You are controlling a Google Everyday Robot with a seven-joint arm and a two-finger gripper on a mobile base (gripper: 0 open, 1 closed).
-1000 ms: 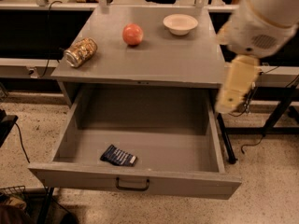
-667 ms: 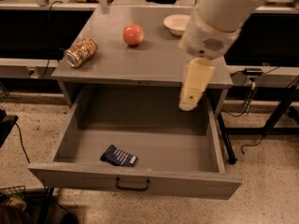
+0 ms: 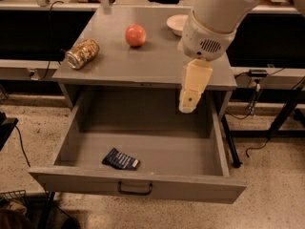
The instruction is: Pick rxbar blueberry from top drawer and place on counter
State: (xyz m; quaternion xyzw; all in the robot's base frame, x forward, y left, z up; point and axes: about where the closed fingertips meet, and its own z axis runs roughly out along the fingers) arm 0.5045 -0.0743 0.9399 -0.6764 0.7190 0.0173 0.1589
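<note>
The rxbar blueberry (image 3: 121,160), a flat navy wrapper with white lettering, lies in the front left part of the open top drawer (image 3: 143,187). The grey counter (image 3: 143,56) above it bears other things. My gripper (image 3: 189,105), cream-coloured and pointing down, hangs over the drawer's right rear part, just in front of the counter's front edge. It is well to the right of the bar and above it, and holds nothing that I can see.
On the counter lie a gold patterned can (image 3: 82,53) on its side at the left, a red apple (image 3: 136,35) in the middle and a white bowl (image 3: 178,24) at the back right. Cables and table legs (image 3: 281,118) stand to the right of the cabinet.
My arm has swung left from beyond the cabinet's right side, and the gripper now hangs over the drawer's right rear part. The bar has not moved.
</note>
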